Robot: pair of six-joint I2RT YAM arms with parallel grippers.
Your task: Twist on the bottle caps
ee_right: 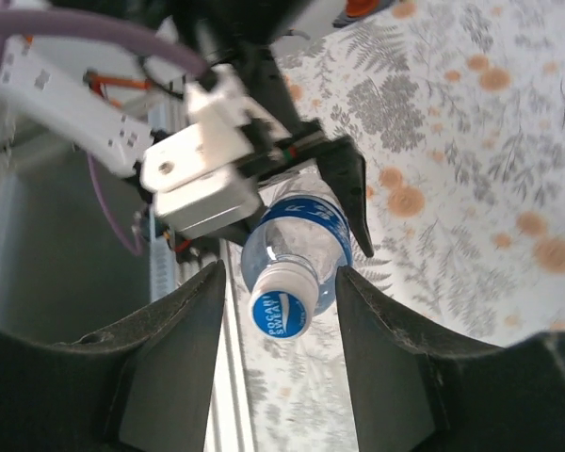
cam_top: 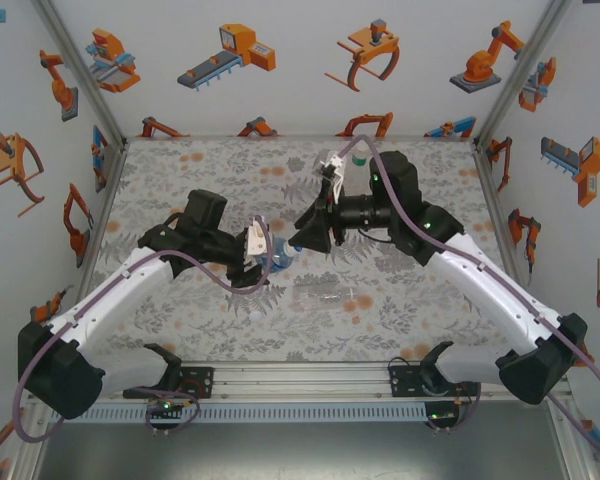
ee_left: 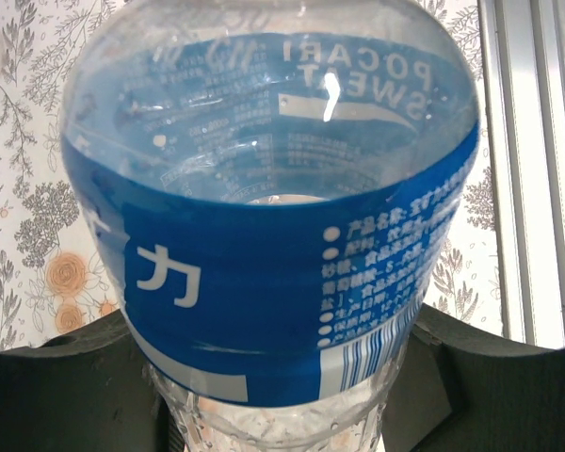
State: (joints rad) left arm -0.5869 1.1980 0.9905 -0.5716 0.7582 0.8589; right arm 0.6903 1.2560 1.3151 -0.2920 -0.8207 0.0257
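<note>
Step in hand appears to be cap tightening: the left gripper (cam_top: 258, 252) pinches the clear blue-labelled plastic bottle (ee_left: 282, 282) between the arms, while the right gripper (ee_right: 281, 273) holds its fingers spread either side of the white round screw cap (ee_right: 281, 313), so closing on it and turning likely follows.

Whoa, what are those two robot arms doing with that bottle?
The left claw is gripping a Pocari Sweat bottle around its blue label, with the bottle's top pointing at the right claw. The white-and-blue cap is already on the neck. The right claw's fingers are open on either side of the cap, not touching it. Another clear bottle lies on its side on the flowery mat nearby.
</note>
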